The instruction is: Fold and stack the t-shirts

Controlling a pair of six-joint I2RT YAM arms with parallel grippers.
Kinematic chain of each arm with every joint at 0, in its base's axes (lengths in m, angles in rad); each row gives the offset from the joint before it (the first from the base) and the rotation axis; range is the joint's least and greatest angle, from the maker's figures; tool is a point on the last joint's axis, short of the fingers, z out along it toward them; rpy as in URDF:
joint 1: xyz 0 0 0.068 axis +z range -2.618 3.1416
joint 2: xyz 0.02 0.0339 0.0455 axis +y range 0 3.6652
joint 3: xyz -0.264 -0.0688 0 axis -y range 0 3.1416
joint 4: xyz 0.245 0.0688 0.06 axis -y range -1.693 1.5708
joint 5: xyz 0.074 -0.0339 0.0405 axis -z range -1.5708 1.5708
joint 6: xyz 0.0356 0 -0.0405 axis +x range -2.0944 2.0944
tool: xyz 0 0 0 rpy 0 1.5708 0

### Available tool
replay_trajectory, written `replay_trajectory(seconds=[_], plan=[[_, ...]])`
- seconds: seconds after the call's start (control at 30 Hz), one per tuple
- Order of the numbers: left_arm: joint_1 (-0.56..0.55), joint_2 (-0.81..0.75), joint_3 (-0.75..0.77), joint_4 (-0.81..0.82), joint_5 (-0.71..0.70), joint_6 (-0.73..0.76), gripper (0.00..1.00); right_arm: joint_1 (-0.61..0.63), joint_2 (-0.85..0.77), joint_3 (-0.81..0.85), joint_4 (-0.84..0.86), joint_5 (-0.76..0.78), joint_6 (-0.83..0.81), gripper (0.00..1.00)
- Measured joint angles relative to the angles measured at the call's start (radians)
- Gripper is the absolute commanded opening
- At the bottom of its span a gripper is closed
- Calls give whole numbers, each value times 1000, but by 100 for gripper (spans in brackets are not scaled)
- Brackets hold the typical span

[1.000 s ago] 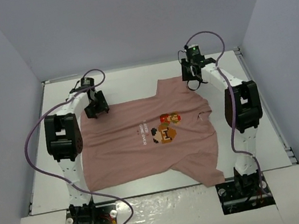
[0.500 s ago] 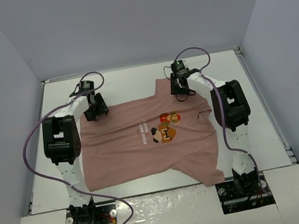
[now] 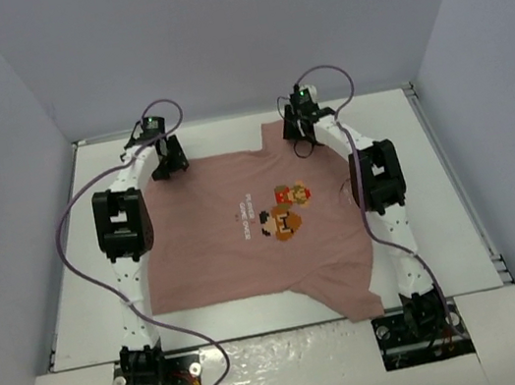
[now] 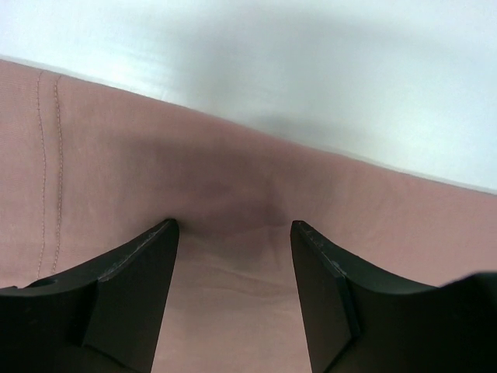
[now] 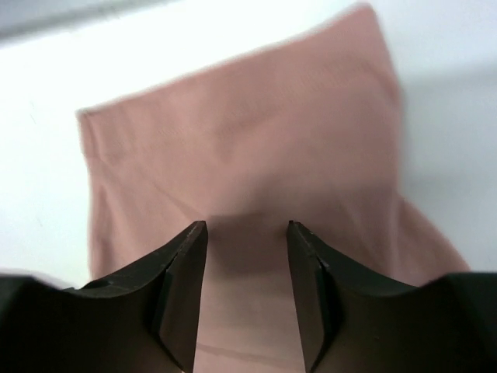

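Note:
The dusty-pink t-shirt [image 3: 239, 256] lies spread flat on the white table, print [image 3: 283, 213] facing up, with one sleeve sticking out at the near right. My left gripper [image 3: 165, 161] is at the shirt's far left edge. In the left wrist view the shirt [image 4: 155, 155] fills the lower frame and the gripper [image 4: 233, 225] is open, its tips down on the cloth just inside the edge. My right gripper [image 3: 299, 133] is on the far right sleeve. In the right wrist view it [image 5: 247, 225] is open, its tips down on the sleeve [image 5: 272, 116].
The white table [image 3: 433, 171] is boxed in by grey-blue walls on the left, the far side and the right. Both arms stretch over the shirt's left and right sides, with purple cables looping off them.
Both grippers have moved toward the far wall, the right one also leftward onto the sleeve. The shirt has slid away from me with them and lies flatter along its far edge.

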Motion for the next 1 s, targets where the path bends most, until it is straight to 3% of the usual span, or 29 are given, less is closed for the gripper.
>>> replay_trajectory(seconds=[0.13, 0.3, 0.4, 0.6, 0.7, 0.8, 1.0], plan=[[6, 137, 239, -13, 43, 23, 57, -21, 123, 204, -3, -43, -24, 53], [12, 107, 251, -35, 76, 50, 60, -40, 46, 140, -11, -51, -76, 57], [12, -79, 64, -50, 68, 55, 69, -45, -162, -103, -39, -27, -95, 58], [6, -652, -420, -40, 21, 20, 81, -15, -705, -643, -10, 33, -37, 58], [-17, -882, -640, -38, 10, -1, 86, 23, -902, -888, 9, 62, 29, 58], [-52, -994, -841, -46, -2, -11, 87, 70, -990, -1101, -13, 79, 97, 58], [-88, -967, -1122, -58, -9, -17, 86, 213, -1019, -1348, -49, 95, 240, 57]])
